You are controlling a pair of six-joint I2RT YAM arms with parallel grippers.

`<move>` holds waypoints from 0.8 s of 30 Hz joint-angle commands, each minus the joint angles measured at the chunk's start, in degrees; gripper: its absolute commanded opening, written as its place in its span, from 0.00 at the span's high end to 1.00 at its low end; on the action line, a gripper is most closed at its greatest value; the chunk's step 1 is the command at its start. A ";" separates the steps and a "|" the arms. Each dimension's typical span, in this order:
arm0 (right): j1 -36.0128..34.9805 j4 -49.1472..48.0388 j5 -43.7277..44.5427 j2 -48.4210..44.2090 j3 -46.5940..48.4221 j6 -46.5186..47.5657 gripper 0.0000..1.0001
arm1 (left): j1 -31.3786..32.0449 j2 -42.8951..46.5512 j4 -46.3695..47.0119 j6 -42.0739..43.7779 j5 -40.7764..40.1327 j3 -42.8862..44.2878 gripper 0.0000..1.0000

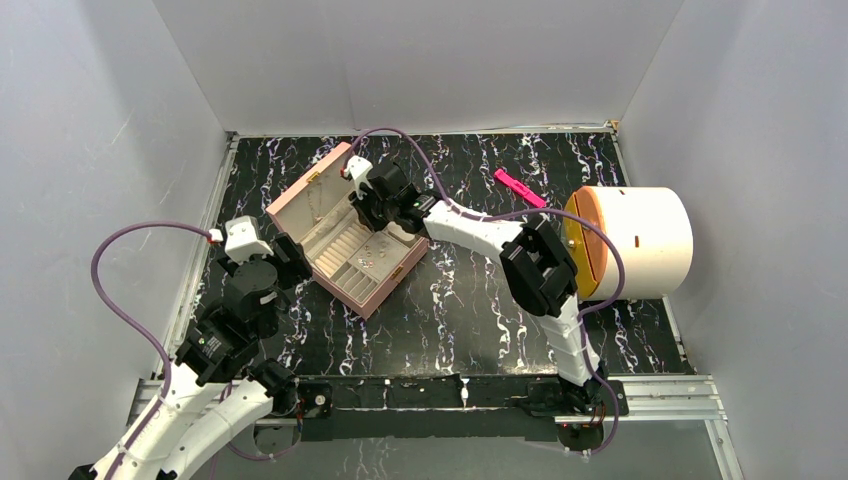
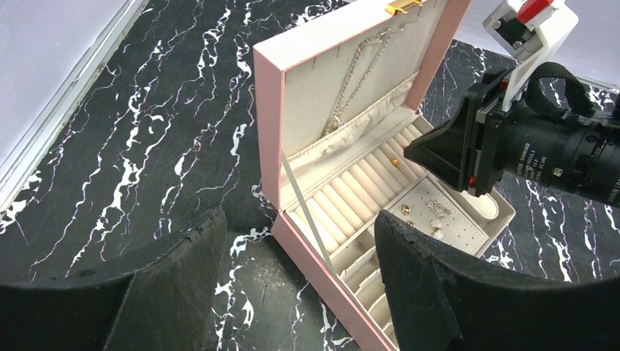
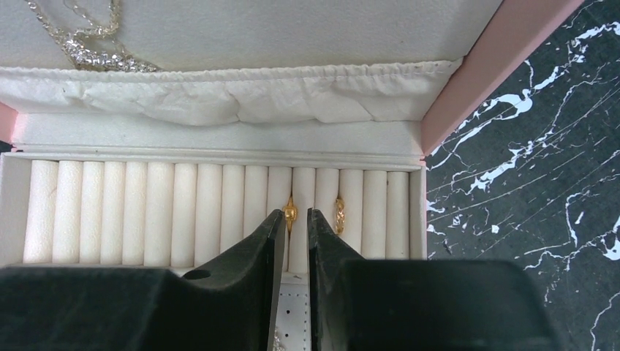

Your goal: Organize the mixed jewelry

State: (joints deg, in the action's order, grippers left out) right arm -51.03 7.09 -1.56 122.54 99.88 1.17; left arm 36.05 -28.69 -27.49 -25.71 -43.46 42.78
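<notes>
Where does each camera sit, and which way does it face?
Top external: high behind the bases, looking down; left arm, right arm, pink box.
Left wrist: high beside the box, facing its open lid; left gripper at bottom.
Right wrist: over the ring rolls, facing the lid; right gripper at bottom.
Wrist views share a gold ring and the necklace.

A robot lab test cell, this: plain pale walls [image 1: 100,120] box in a black marbled counter [image 1: 470,310] on three sides. The white-and-black left arm [image 1: 200,400] and right arm [image 1: 545,270] sit bolted to a metal rail [image 1: 660,395] at the near edge, trailing purple cables [image 1: 94,265]. Each ends in black padded fingers: left pincer [image 2: 300,223], right pincer [image 3: 292,219].
</notes>
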 commanded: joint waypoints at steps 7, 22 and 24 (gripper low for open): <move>-0.47 -2.04 -0.59 2.33 4.27 -1.35 0.77 | -0.63 -0.76 0.36 0.31 -0.36 0.35 0.28; -0.54 -1.02 0.03 5.22 5.86 -2.44 0.77 | -0.81 -1.02 0.38 0.31 -0.05 0.32 0.28; -0.55 -1.00 0.51 5.35 6.02 -2.57 0.77 | -0.81 -1.02 0.33 0.31 -0.04 0.36 0.28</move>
State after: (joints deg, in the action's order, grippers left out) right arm -51.29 7.09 -1.72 127.09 103.00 -0.97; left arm 35.68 -29.21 -27.49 -25.67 -42.76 42.78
